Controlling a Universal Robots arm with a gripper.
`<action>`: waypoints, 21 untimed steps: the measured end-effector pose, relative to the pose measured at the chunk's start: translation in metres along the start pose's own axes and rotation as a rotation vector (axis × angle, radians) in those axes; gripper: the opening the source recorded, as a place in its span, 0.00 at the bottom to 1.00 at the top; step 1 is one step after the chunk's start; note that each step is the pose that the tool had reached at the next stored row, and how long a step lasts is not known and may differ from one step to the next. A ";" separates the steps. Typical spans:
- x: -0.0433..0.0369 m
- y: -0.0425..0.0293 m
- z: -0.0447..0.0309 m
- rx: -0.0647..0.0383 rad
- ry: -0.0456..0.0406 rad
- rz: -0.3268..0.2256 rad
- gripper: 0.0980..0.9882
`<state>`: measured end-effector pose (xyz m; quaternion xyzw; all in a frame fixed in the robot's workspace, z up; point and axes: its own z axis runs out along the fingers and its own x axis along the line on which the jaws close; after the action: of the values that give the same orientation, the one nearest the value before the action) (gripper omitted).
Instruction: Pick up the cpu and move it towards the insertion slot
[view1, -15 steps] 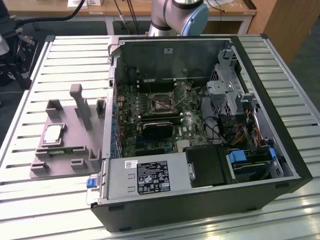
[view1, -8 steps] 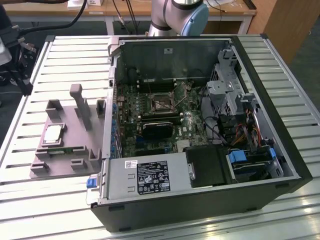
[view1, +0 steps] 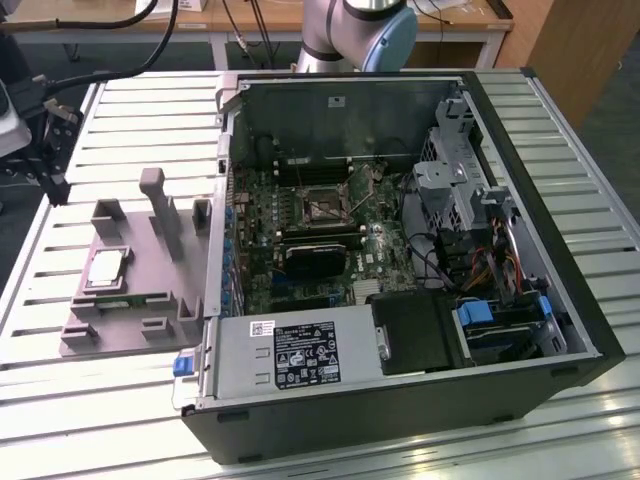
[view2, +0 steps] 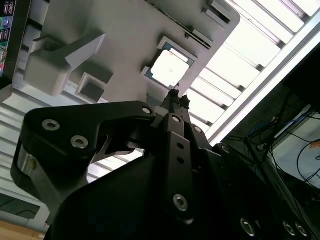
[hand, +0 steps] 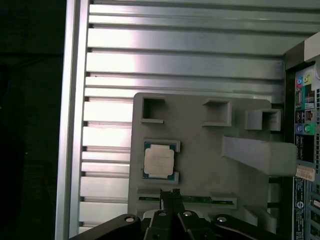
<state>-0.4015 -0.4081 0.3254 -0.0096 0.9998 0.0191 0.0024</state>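
Shiny silver square cpu (hand: 159, 161) seated in matte grey holder (hand: 200, 165).

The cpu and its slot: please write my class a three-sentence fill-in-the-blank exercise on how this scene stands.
1. The cpu lies in a recess of the ___ holder on the slatted table.
2. The insertion slot sits on the ___ motherboard inside the open case.
3. The end effector, above the holder, holds ___.
Missing words: grey; green; nothing.
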 end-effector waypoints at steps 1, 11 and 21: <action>0.0000 -0.0001 0.0018 0.000 0.0000 0.000 0.00; 0.0000 -0.0009 0.0201 0.000 -0.0001 0.000 0.00; 0.0001 -0.0016 0.0383 0.000 -0.0001 0.000 0.00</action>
<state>-0.4014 -0.4082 0.2871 -0.0096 0.9998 0.0192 0.0024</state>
